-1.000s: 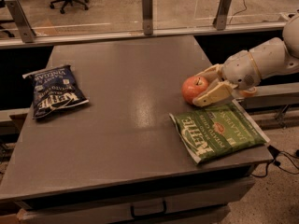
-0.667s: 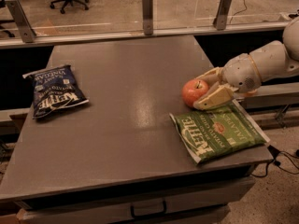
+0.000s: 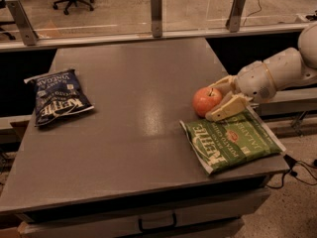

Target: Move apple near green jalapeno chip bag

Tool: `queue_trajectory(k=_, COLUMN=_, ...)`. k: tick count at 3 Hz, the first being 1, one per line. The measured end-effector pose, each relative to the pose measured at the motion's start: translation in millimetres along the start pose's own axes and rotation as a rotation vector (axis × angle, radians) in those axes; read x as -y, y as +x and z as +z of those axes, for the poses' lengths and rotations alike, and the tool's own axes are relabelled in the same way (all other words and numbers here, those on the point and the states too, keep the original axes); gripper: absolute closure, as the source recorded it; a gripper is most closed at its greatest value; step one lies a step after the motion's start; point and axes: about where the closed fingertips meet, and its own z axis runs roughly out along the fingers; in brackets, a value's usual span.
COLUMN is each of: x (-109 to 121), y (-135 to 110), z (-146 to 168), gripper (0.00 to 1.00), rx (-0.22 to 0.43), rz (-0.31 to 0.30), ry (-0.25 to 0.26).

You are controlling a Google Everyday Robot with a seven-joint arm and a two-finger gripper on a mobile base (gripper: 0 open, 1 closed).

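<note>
1. Table point(image 3: 124, 133): dark grey flat top; a drawer handle shows below the front edge; office chairs stand on the floor behind it.
2. Green jalapeno chip bag point(image 3: 233, 142): lies flat at the table's near right corner; white lettering runs sideways; one corner reaches the right edge.
3. Dark blue chip bag point(image 3: 57, 97): lies flat by the left edge, slightly crumpled; well apart from the green bag and the fruit.
4. Arm point(image 3: 277, 71): white, reaches in from the right, low over the table; gripper point(image 3: 211, 102) sits just behind the green bag's far edge; its two pale fingers point(image 3: 229, 108) flank the fruit, one on the far side and one on the near, opening to release it.
5. Apple point(image 3: 206, 101): red-orange, stem up; between the opening fingers at the table's right side, just beside the green bag's far left corner; whether it touches the tabletop I cannot tell.
</note>
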Motion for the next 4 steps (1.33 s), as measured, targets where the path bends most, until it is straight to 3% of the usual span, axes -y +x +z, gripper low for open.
queue_trajectory(k=1, x=4, y=-5, z=-10, gripper=0.0, rx=-0.003, rz=-0.011, ry=0.019)
queue_trajectory(k=2, x=20, y=-25, z=-41, gripper=0.0, rx=-0.01, rz=-0.048, ry=0.08)
queue_trajectory(k=3, x=38, y=-68, z=-102, gripper=0.0, rx=-0.017, rz=-0.115, ry=0.193)
queue_trajectory(k=4, x=47, y=-128, z=-178, gripper=0.0, rx=-0.015, rz=-0.227, ry=0.383)
